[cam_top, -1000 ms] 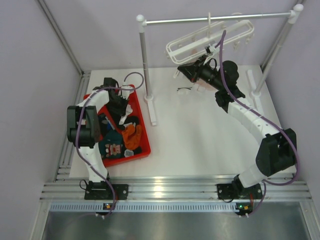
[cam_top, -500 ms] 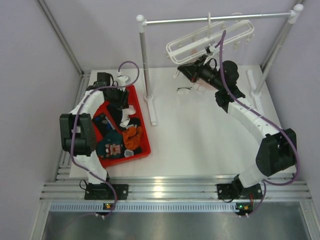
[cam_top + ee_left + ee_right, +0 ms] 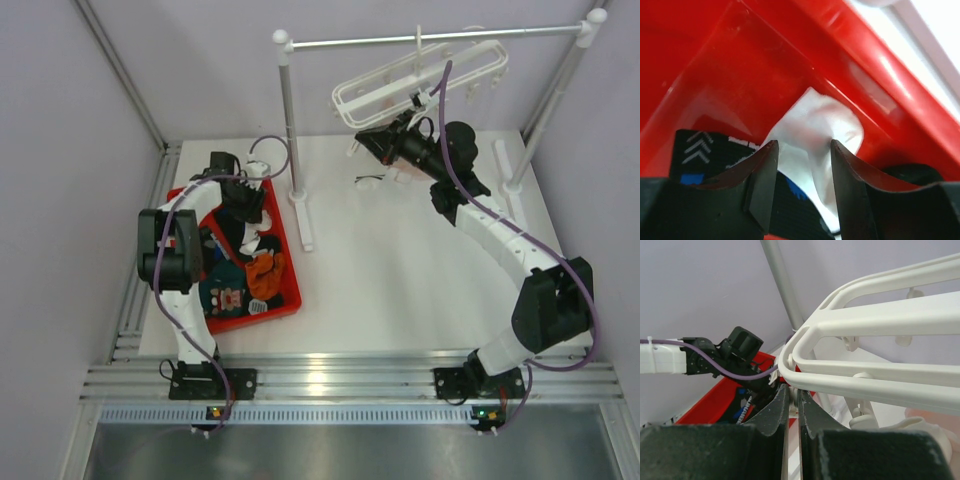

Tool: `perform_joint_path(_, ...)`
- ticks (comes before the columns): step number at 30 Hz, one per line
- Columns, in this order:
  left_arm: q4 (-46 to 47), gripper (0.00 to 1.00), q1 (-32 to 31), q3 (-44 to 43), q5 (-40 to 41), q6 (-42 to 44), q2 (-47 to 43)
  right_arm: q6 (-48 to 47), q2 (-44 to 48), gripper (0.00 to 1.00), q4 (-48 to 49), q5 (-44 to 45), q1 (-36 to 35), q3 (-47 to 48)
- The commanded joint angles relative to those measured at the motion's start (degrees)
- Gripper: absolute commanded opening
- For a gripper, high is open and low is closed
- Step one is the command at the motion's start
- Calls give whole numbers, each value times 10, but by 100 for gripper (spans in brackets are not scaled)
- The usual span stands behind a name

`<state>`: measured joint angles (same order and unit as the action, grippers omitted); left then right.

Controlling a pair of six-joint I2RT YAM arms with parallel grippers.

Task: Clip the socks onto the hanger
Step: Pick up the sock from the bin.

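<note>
- White table [image 3: 400, 270], lilac walls behind.
- Hanger [image 3: 880, 320]: rigid white plastic grid, tilted, hung beyond & right of red tray [image 3: 291, 285]. Right gripper [image 3: 791, 390] clenched at its corner, seemingly on a clip.
- Socks [image 3: 240, 275]: soft knit heap inside tray.
- Left gripper [image 3: 803, 150]: jaws parted astride white sock [image 3: 815, 125] fold by tray wall. Sink deeper, pinch 1 layer, lift w/o snagging glossy rim.

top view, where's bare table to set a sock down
Bare table lies between the bin and the right arm, in front of the post, down to the near edge. Crowded: the bin, full of socks with the left gripper in it, and the back right under the hanger, where the right gripper sits.
</note>
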<state>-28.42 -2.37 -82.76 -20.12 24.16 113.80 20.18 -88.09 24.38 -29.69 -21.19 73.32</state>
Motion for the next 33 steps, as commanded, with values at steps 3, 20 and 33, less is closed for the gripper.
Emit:
perform_joint_path(3, 34, 49, -11, -2, 12, 22, 24, -2, 13, 0, 3, -5, 9, 27)
perform_joint_path(20, 215, 11, 0, 173, -138, 124, -211, -8, 24, 0, -2, -4, 8, 31)
perform_joint_path(33, 400, 12, -87, 305, -266, 352, -437, 18, 18, 0, 2, -13, 8, 46)
